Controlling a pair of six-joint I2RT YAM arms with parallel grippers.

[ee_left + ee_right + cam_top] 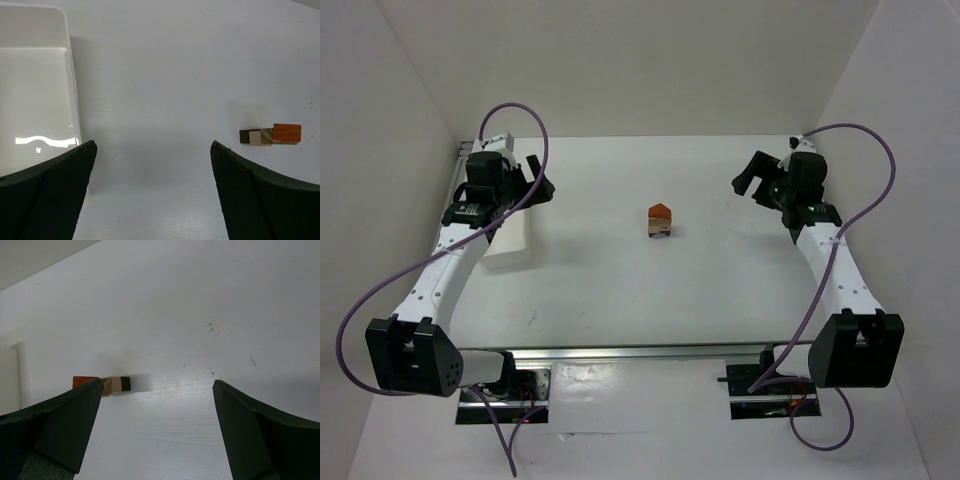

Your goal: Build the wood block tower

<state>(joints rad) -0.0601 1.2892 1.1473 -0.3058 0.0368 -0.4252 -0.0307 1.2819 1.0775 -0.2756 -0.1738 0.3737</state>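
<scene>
Stands at centre of table (720, 290): tower (659, 220), tiny, light, rigid, likely easy to topple. Best pinched low across flat sides. Gaping wide, empty, well apart from it: left gripper (538, 187), right gripper (750, 178).

white tray (515, 245) half hidden under left arm (445, 270), orange-red roof piece (84, 381) partly behind right pincer finger (60, 430)

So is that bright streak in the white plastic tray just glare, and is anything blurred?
Left wrist view: yes, it is glare off the white plastic tray; the small wooden block tower looks sharp. Right wrist view: the tower casts a soft shadow. Top view: even light, nothing blurred.
</scene>
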